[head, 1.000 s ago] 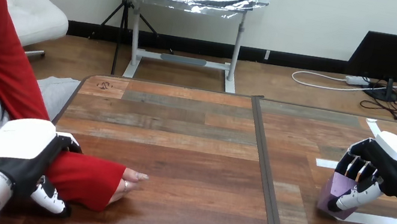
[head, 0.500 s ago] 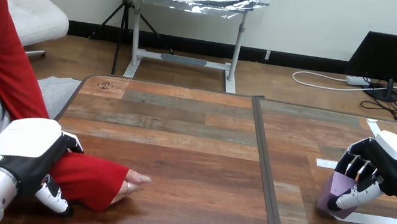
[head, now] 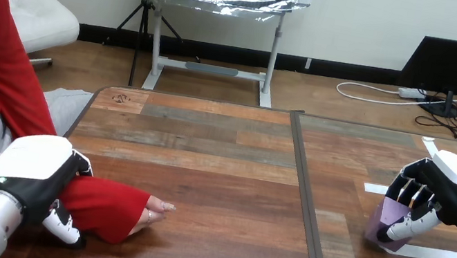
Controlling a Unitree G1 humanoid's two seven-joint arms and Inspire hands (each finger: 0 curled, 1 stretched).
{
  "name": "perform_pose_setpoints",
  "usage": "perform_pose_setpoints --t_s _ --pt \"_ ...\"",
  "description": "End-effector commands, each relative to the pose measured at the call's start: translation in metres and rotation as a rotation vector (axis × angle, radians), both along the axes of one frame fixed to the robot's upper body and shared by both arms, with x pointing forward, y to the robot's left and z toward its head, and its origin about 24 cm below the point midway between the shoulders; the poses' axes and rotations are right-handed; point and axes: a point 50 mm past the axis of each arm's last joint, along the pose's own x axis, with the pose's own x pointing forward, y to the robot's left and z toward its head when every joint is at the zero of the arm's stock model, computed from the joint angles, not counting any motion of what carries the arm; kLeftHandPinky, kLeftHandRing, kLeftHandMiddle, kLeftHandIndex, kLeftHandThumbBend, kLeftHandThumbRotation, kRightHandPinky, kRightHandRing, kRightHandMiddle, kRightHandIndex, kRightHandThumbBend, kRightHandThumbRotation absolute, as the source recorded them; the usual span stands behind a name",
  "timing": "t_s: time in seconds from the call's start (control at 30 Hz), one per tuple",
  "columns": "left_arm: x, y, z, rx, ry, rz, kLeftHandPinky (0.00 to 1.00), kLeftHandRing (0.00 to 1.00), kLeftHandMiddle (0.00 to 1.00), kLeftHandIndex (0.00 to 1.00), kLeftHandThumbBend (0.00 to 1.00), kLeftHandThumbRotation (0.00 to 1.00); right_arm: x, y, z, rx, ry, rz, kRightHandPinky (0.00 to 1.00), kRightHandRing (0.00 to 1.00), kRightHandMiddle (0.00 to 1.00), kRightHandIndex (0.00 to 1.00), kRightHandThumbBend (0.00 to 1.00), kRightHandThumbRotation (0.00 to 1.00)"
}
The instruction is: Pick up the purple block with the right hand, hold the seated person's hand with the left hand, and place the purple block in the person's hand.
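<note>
The purple block (head: 387,222) stands on the table at the right, on a strip of white tape. My right hand (head: 443,189) is curled round it from the right and above, fingers over its top and thumb low on its front. At the lower left, the person's hand (head: 152,211) rests on the table, fingers pointing right, with a red sleeve over the wrist. My left hand (head: 36,170) lies over that red-sleeved forearm, fingers curled down round its far side.
A dark seam (head: 307,205) runs front to back between the two tabletops. White tape strips (head: 446,256) mark the right tabletop. The wooden table (head: 220,163) lies bare between the person's hand and the block.
My left hand has closed further on the person's forearm. The right hand and purple block have stayed where they were.
</note>
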Motion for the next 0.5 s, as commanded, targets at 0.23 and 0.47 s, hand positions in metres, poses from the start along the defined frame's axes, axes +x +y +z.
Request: perform_pose_setpoints --t_s 0.23,0.47 --pt "0.0036 -0.0108 -0.0133 -0.069 0.025 -0.012 0.34 0.4 0.48 0.49 0.86 0.0 0.0148 0.0126 0.0188 0.055 -0.092 0.015 0.45 0.47 0.5 0.5 0.8 0.0" --pt "0.0032 -0.0114 -0.0147 -0.111 0.002 -0.003 0.3 0.36 0.44 0.45 0.85 0.0 0.0146 0.0129 0.0186 0.046 -0.092 0.021 0.45 0.48 0.5 0.5 0.8 0.0"
